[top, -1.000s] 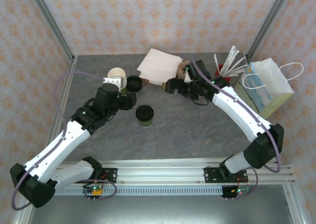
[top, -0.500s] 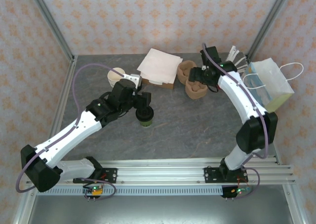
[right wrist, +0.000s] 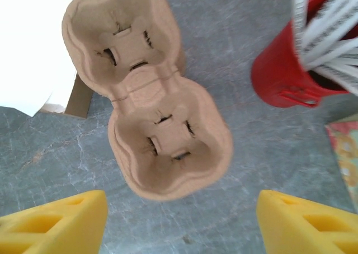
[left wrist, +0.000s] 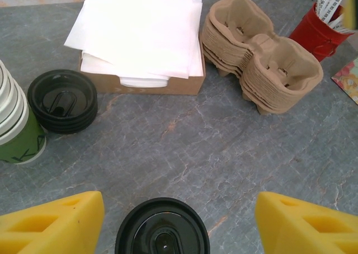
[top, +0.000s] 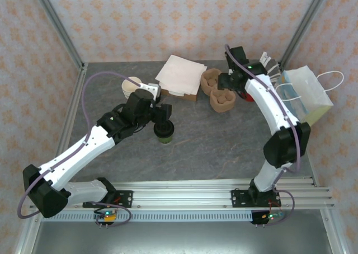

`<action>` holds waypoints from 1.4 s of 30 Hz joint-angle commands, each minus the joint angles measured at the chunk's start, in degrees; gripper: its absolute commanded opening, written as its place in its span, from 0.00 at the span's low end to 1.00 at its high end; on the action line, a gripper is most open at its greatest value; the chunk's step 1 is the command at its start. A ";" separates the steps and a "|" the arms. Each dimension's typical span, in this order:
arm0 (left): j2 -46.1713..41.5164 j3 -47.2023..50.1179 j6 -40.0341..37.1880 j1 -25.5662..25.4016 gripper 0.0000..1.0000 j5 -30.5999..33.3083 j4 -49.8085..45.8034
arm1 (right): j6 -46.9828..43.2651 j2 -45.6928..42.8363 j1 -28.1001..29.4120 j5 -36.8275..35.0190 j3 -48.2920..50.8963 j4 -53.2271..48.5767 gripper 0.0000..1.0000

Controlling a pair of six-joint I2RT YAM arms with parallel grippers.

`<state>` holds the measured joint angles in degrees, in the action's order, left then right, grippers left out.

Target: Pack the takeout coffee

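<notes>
At table centre, your left gripper [left wrist: 180, 201] has swung over the coffee cup [left wrist: 162, 234], jaws spread, ready to grasp; your right gripper [right wrist: 182, 201] hangs spread above the carriers [right wrist: 148, 97].

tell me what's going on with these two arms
Two robot arms are packing a takeout coffee. The left gripper hangs open over the small green paper cup with a black plastic lid, a finger on either side, not gripping it. The right gripper hovers open above the stack of brown moulded pulp cup carriers, touching nothing. The cup stands on the grey table, not yet in the white paper bag with string handles at the far right.
</notes>
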<state>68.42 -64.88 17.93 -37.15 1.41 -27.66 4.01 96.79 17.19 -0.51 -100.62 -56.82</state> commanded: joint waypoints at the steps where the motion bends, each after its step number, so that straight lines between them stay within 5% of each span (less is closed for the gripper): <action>1: 0.30 -1.81 -0.45 -0.80 0.73 -0.18 -0.18 | -1.05 -10.30 -0.41 -9.42 -2.41 -5.34 0.71; 8: 0.02 -0.85 -0.15 -1.50 0.72 -1.01 1.82 | -0.86 -19.45 -11.27 -12.73 -3.27 -10.49 0.71; 14: -0.10 0.49 0.34 -1.57 0.72 -2.48 4.63 | -2.55 -16.72 -23.79 -10.92 -7.36 -15.33 0.71; 22: -0.98 1.69 -0.44 -1.55 0.73 -2.64 6.36 | -2.70 -14.71 -30.39 -6.13 -5.11 -16.40 0.66; 42: -1.45 4.06 -2.11 -1.53 0.73 -3.08 8.75 | -4.69 -1.40 -31.52 -4.85 -5.69 -17.32 0.59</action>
<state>68.40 -61.63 16.82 -38.26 -1.30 -21.15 0.27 94.54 -13.82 -5.76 -104.86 -72.29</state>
